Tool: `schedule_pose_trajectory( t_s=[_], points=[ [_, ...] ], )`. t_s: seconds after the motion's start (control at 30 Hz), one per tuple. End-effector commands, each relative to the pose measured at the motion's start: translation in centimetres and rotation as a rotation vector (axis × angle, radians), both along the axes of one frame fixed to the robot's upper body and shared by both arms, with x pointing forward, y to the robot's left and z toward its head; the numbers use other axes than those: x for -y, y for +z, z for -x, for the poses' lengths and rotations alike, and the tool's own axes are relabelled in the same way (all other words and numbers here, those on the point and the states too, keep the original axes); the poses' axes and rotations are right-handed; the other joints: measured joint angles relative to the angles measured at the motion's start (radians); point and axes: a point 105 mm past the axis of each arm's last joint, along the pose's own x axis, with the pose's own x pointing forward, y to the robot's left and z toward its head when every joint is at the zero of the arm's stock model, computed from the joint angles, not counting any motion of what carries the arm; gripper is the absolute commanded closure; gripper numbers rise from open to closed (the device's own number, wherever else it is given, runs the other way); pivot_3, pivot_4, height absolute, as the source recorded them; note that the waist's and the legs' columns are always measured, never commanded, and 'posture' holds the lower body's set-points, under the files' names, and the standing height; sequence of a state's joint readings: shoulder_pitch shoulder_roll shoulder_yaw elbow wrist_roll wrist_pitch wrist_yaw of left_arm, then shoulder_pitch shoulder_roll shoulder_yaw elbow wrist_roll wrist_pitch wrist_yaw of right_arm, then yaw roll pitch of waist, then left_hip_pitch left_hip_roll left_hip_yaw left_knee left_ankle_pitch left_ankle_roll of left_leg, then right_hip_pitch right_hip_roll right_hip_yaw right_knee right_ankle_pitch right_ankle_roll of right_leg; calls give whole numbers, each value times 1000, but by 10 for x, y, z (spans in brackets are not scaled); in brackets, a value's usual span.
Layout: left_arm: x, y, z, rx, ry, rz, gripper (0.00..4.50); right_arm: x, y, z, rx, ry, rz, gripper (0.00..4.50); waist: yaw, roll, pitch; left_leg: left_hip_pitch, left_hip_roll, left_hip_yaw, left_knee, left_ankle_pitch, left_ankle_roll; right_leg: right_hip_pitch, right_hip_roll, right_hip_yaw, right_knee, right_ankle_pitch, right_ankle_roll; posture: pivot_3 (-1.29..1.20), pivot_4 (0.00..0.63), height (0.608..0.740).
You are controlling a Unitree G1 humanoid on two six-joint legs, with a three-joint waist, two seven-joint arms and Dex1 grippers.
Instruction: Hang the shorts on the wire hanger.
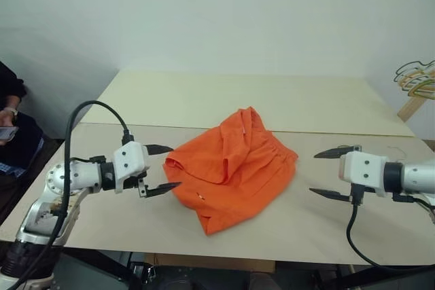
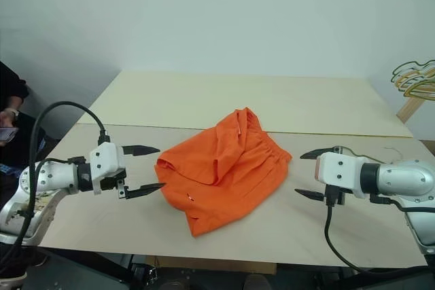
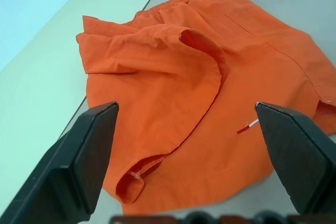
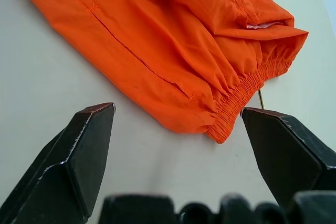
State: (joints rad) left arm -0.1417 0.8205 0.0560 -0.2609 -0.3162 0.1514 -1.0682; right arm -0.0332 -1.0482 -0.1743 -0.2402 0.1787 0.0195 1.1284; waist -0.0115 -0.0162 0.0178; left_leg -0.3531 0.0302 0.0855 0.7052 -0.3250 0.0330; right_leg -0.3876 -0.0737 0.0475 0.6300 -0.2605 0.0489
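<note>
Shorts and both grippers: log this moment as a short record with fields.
shorts: bright orange, crumpled in a heap on the table, held by neither gripper
left gripper: open, beside the shorts' left edge
right gripper: open, apart from the shorts' waistband side
hangers: a bunch at the far right, off the table
task state: shorts not yet picked up

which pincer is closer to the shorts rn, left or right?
The left pincer: its two black fingers sit right at the edge of the crumpled bright orange cloth shorts. The right pincer stands off, with bare tabletop between it and the gathered waistband.
</note>
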Motion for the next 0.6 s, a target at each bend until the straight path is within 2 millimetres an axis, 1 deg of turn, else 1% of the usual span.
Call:
schedule_pose_trajectory(
  t_s=[0.03, 0.13, 0.23, 0.47, 0.6],
  points=[
    [1, 13, 2, 30, -17, 3, 0, -2, 11, -3, 54, 15, 0, 40, 0, 0, 0, 0, 0, 0, 0, 0, 0, 0, 0, 0, 0, 0, 0, 0, 0, 740],
    [2, 17, -3, 56, 16, 38, 0, -2, 10, -3, 54, 16, 0, 40, 0, 0, 0, 0, 0, 0, 0, 0, 0, 0, 0, 0, 0, 0, 0, 2, 0, 740],
    [2, 17, -1, 56, 1, 28, 0, -1, 11, -4, 54, 17, 1, 40, 0, 0, 0, 0, 0, 0, 0, 0, 0, 0, 0, 0, 0, 0, 0, 0, 0, 740],
    [5, 14, -1, 44, -4, 23, 0, 0, 9, -8, 54, 15, 1, 40, -1, 0, 0, 0, 0, 0, 0, 0, 0, 0, 0, 0, 0, 0, 0, -22, 0, 740],
    [7, 7, 5, 13, -20, 26, 0, 2, 11, -9, 63, 6, 12, 40, -1, 0, 0, 0, 0, 0, 0, 0, 0, 0, 0, 0, 0, 0, 0, -39, 0, 740]
  ],
)
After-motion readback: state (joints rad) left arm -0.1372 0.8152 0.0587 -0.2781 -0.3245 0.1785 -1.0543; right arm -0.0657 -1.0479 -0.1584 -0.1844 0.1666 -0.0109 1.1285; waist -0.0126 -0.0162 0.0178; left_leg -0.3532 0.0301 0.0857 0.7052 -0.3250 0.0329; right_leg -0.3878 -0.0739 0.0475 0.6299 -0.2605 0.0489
